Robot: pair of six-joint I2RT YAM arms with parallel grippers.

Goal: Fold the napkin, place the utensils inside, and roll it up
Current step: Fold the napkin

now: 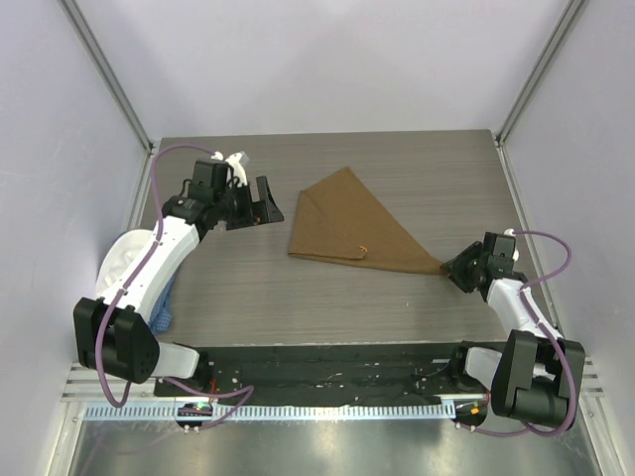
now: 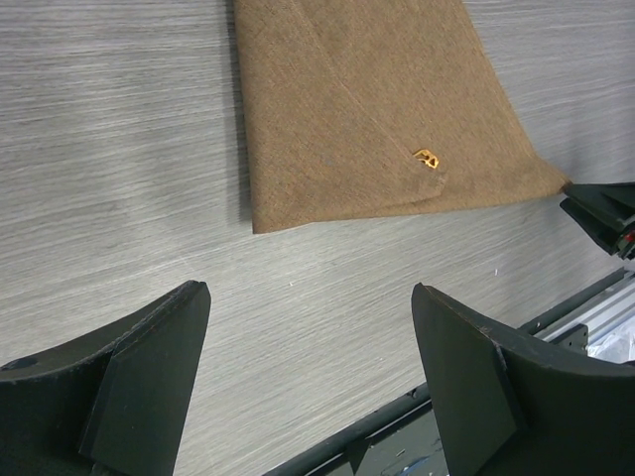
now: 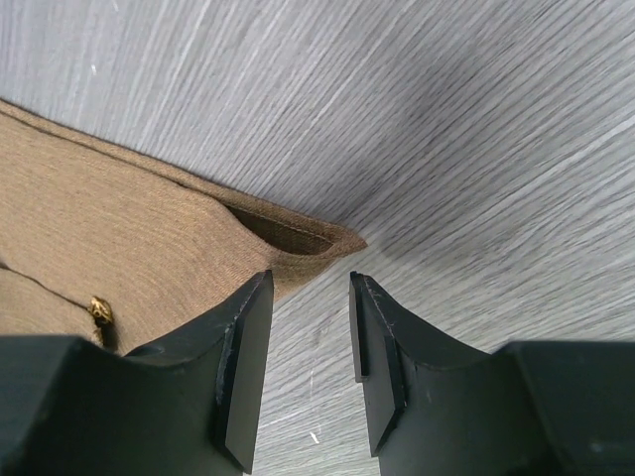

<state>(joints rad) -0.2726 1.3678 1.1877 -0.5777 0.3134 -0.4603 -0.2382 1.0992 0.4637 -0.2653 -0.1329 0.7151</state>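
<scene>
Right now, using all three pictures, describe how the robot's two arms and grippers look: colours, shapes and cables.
Both the left arm and the right arm have smooth white shells and chunky black joints. A purple cable loops along each. The left gripper and right gripper carry matte black, wedge-shaped fingers.

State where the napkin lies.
In the top view the napkin lies folded into a triangle at the middle of the table, its right corner at the right gripper, the left gripper apart on its left.

Grey woodgrain table (image 1: 248, 288), folded tan napkin (image 1: 347, 223), blue cloth (image 1: 164, 307)
</scene>
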